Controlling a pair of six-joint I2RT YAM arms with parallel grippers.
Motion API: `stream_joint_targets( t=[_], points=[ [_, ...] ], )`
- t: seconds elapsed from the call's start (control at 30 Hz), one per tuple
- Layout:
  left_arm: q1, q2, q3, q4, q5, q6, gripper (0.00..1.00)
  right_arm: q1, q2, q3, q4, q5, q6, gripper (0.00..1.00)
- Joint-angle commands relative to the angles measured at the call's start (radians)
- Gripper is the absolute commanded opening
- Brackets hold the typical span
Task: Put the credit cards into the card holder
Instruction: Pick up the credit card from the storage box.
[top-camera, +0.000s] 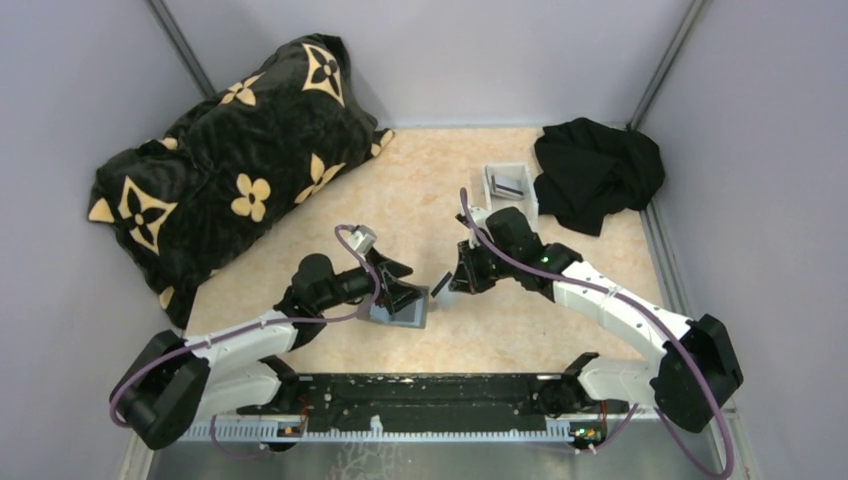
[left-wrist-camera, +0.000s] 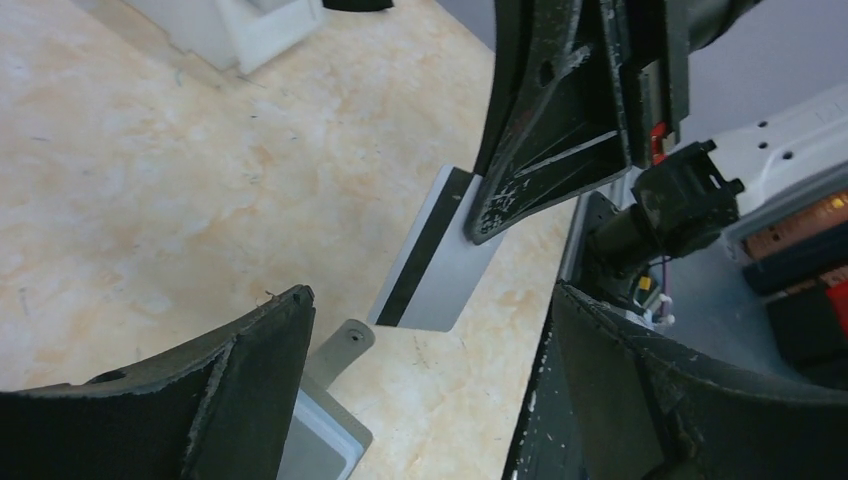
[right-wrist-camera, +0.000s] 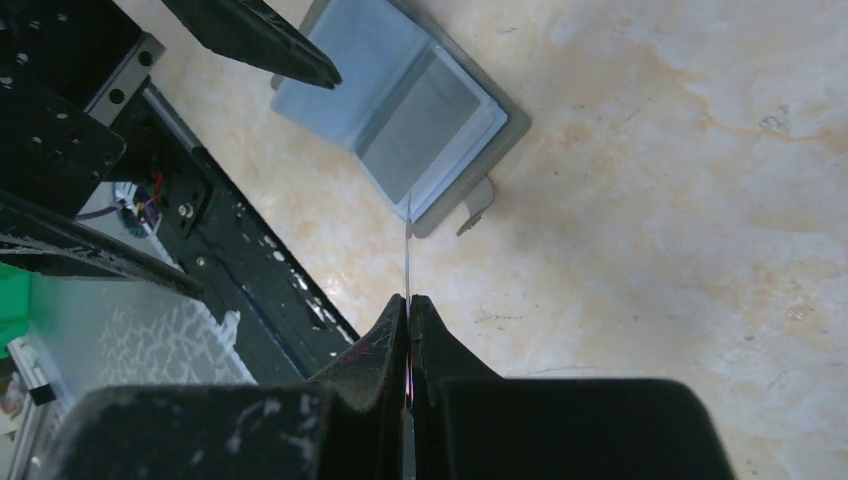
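Right fingers (right-wrist-camera: 410, 300) are pinched shut on one card (left-wrist-camera: 445, 265), held by its upper end. The card hangs steeply tilted with its free short edge lowest, well above the desk (top-camera: 500, 335). A dark stripe runs along one long side.

The holder (right-wrist-camera: 400, 110) lies open and flat on the desk, both panels up, near the left arm's side. Left fingers (top-camera: 404, 298) are spread wide over it. One fingertip (right-wrist-camera: 255, 40) sits over the far panel, hovering well clear of it.

Key relation, from the right wrist view: the card shows edge-on, its long axis running straight out from the fingers toward the holder. The leading edge only overlaps the near rim of the closer panel in view; it is in the air, well above the holder. The right arm is the one carrying the card, and the holder lies directly ahead of it along that axis.

More cards (top-camera: 508, 186) stand in a white tray (top-camera: 492, 172) well behind the right arm, so most of the task looks undone.

Judgement: the card stands too upright for a flat slot, so it likely needs laying lower before it slides in. The soft panel may buckle if pushed.
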Motion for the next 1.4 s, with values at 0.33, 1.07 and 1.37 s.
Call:
stream_joint_targets(
  t=[0.33, 1.07, 1.37],
  points=[
    [0.007, 0.152, 0.079, 0.127, 0.285, -0.015, 0.78, 0.007, 0.020, -0.035, 0.199, -0.230, 0.059, 0.00],
    [0.021, 0.214, 0.145, 0.019, 0.418, -0.057, 0.36, -0.054, 0.040, -0.044, 0.220, -0.345, 0.049, 0.00],
    [0.021, 0.188, 0.115, -0.005, 0.403, -0.064, 0.36, -0.078, 0.045, -0.053, 0.240, -0.374, 0.049, 0.00]
  ],
)
